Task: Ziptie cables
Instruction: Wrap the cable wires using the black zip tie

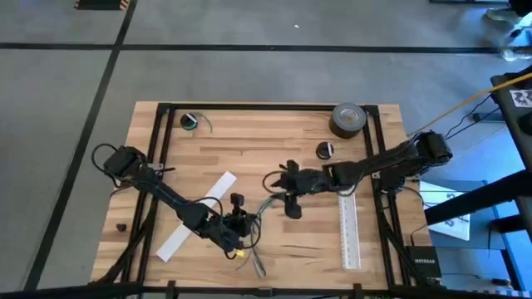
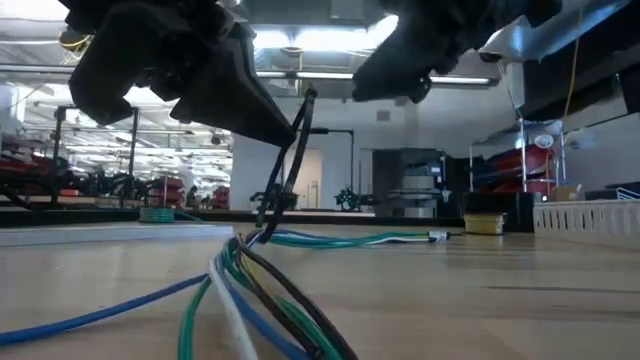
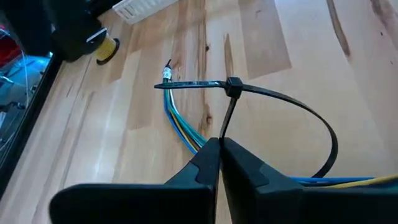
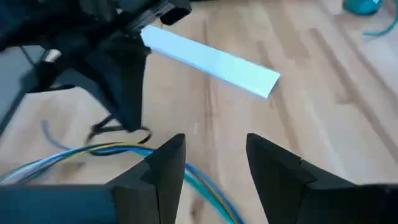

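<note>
Spanning a metal-framed stand, pale wooden table [image 1: 274,249] stood on grey floor, workshop room behind, left gripper [image 3: 219,149] pinched shut on ziptie [image 3: 280,99] strap just below its head, its loop around cables [image 3: 177,118] just ahead, right gripper [image 4: 214,158] hovered open above cables nearby.

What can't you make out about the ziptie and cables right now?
- High view: ziptie loop too small, lost beside the left gripper.
- Left wrist view: ziptie strap below the head vanishes between shut jaws; cables cut off behind them.
- Right wrist view: right gripper open; cables blurred.
</note>
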Controlling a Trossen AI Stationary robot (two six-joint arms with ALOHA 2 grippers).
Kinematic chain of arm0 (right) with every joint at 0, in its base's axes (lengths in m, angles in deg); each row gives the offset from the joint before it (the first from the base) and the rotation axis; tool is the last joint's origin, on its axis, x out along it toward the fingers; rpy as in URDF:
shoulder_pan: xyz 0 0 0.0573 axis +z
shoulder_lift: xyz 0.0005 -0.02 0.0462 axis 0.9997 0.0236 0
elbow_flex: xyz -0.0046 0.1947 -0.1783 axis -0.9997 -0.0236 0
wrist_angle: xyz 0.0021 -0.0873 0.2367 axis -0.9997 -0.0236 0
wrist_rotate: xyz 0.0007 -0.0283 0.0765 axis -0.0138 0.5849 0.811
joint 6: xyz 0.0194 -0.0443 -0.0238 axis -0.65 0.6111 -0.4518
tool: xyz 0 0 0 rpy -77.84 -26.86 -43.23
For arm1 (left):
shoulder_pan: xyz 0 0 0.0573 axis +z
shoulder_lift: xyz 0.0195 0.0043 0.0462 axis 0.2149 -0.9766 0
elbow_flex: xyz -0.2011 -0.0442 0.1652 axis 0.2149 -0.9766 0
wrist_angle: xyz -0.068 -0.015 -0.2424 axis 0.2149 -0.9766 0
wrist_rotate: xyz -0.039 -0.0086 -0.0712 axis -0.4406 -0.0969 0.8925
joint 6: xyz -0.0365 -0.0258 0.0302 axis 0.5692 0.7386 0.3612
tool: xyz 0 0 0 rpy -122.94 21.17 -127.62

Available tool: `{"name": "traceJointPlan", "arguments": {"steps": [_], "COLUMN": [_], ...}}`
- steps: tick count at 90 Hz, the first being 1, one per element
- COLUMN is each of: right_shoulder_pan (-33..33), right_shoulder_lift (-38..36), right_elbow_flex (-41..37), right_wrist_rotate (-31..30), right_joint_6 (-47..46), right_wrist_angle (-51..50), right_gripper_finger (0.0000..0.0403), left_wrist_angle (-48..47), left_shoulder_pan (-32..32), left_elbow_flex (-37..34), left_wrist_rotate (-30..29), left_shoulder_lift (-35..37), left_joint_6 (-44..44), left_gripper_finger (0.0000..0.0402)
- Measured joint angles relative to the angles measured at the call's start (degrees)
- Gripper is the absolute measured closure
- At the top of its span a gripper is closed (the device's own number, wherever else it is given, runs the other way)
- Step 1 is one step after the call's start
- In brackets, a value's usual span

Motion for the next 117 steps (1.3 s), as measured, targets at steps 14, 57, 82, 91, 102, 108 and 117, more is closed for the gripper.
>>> {"name": "traceJointPlan", "arguments": {"steps": [14, 57, 82, 91, 102, 108, 117], "right_shoulder_pan": [-0.3, -4.5, -6.9, -5.5, -3.8, -3.3, -3.3], "right_shoulder_lift": [2.9, 3.5, 3.5, 3.6, 3.7, 4.9, 7.3], "right_elbow_flex": [0.0, -1.0, -13.9, -17.4, -18.8, -18.3, -17.3], "right_wrist_rotate": [-0.3, 14.1, 22.5, 22.6, 20.2, 20.7, 23.1], "right_joint_6": [3.1, -0.2, -12.0, -17.5, -18.7, -19.0, -21.2], "right_wrist_angle": [4.0, 7.7, 30.7, 35.4, 41.0, 43.1, 45.0], "right_gripper_finger": [0.0245, 0.0245, 0.0245, 0.0244, 0.0236, 0.0229, 0.0218], "left_wrist_angle": [0.0, 0.3, 0.2, 0.1, 0.0, -0.3, -0.5], "left_shoulder_pan": [0.0, 1.2, 1.8, 1.9, 1.9, 1.9, 2.0], "left_elbow_flex": [0.0, 0.0, 0.0, 0.0, 0.0, 0.0, 0.0], "left_wrist_rotate": [0.0, 0.0, 0.0, 0.0, 0.0, 0.0, 0.0], "left_shoulder_lift": [0.0, 0.0, 0.0, 0.0, 0.0, 0.0, 0.0], "left_joint_6": [0.0, -4.3, -5.2, -4.7, -4.7, -4.6, -4.5], "left_gripper_finger": [0.0402, 0.0402, 0.0402, 0.0402, 0.0402, 0.0402, 0.0402]}}
